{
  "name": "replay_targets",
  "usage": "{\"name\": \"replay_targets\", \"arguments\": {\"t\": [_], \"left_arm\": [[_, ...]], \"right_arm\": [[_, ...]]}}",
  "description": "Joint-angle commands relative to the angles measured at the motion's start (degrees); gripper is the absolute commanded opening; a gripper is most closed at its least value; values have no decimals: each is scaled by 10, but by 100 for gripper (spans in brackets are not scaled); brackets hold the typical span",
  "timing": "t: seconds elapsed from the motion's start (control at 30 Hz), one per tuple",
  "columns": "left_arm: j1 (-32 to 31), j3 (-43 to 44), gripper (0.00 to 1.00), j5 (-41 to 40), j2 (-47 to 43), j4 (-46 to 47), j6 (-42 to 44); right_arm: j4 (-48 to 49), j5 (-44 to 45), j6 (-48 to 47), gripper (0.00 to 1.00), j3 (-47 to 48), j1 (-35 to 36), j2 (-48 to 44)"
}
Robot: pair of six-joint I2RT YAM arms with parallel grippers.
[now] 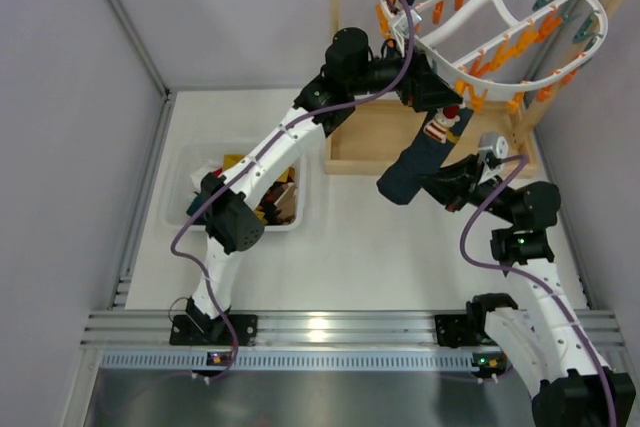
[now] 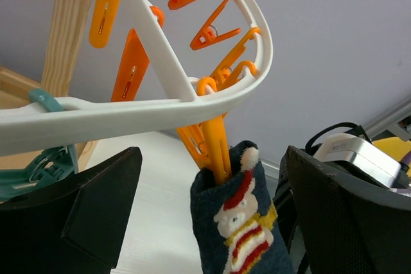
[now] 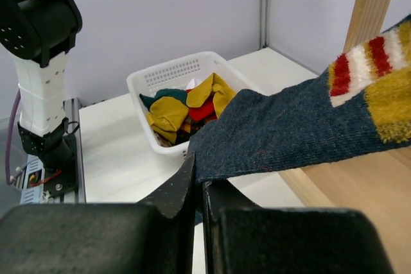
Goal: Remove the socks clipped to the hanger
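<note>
Sitting at your far left: a white basket point(image 1: 182, 175) on the table, holding a mixed pile of yellow, red and teal clothes point(image 3: 183, 108); the left arm's forearm crosses above it
Wooden rack: its base point(image 1: 375, 142) lies on the table just right of the basket, with a post rising to a top bar
Left gripper point(image 2: 215, 178): raised to the near rim of the hanger; you see its fingers apart, one on each side of the clip and the sock's cuff, neither visibly touching them
Sock point(image 1: 415, 167): dark navy with a red, white and yellow bear figure; it hangs by its cuff from the clip and stretches down and to the left over the rack's base
Right gripper point(image 3: 198, 174): your wrist view shows its fingers pressed together on the sock's plain navy end
Clip point(image 2: 215, 145): orange, pointing down from the hanger's rim, its tip inside the sock's cuff
Hanger point(image 1: 598, 19): white oval frame with cross ribs, tilted, hung under the rack's top bar, with orange and teal clips along its rim
</note>
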Motion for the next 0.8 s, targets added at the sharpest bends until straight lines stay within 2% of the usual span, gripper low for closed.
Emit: {"name": "replay_targets", "arguments": {"t": [0.0,0.5,0.77], "left_arm": [[-15,25,96,-24,9,71,-14],[-17,26,83,-42,46,168,-69],[-17,27,65,-53,52,176,-74]], "right_arm": [[69,-27,13,0,2,-8,-7],[75,-50,7,0,-9,-6,-6],[76,-53,2,0,-10,-1,2]]}}
